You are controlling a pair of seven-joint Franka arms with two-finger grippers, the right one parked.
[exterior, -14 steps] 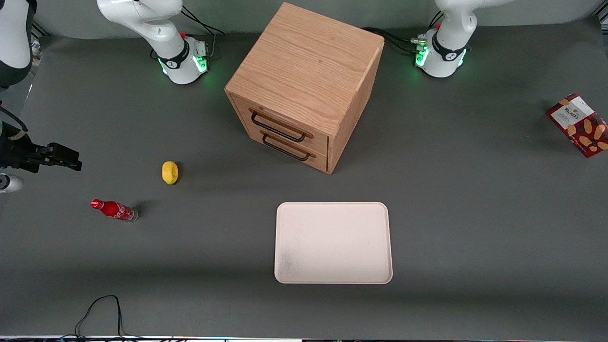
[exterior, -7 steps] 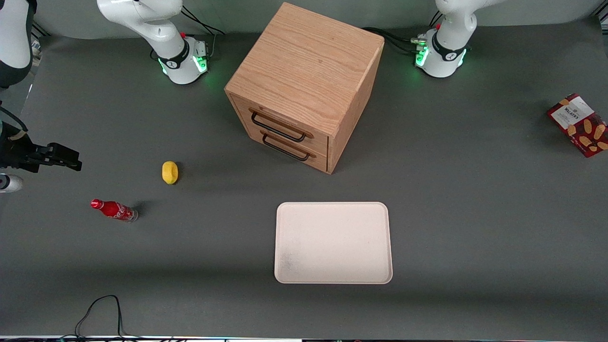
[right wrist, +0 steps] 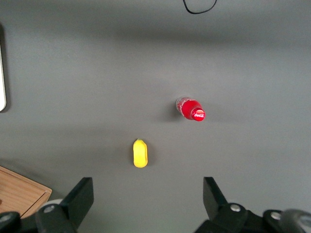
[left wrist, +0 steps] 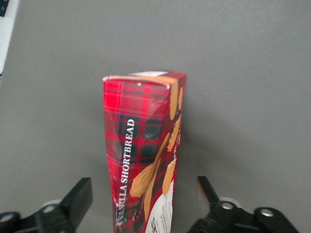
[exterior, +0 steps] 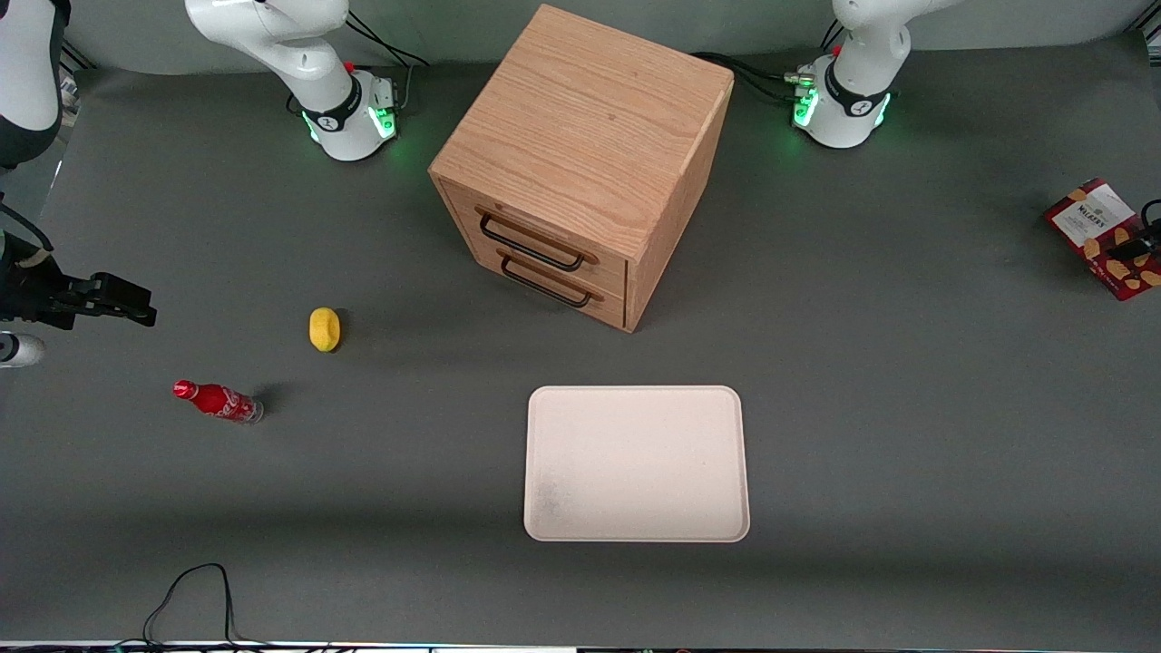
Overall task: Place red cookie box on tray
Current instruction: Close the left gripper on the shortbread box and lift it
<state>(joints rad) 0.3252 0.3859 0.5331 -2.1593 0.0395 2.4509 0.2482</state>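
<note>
The red cookie box (exterior: 1100, 238) lies on the grey surface (exterior: 907, 363) at the far right edge of the front view, toward the working arm's end and well apart from the tray (exterior: 637, 463), which sits bare in the lower middle of the frame. In the wrist view the pincer (left wrist: 146, 204) is spread wide, one finger on each side of the box (left wrist: 146, 160), neither touching it. Judging from this, nothing is done yet: gripping, carrying and setting down all remain.
</note>
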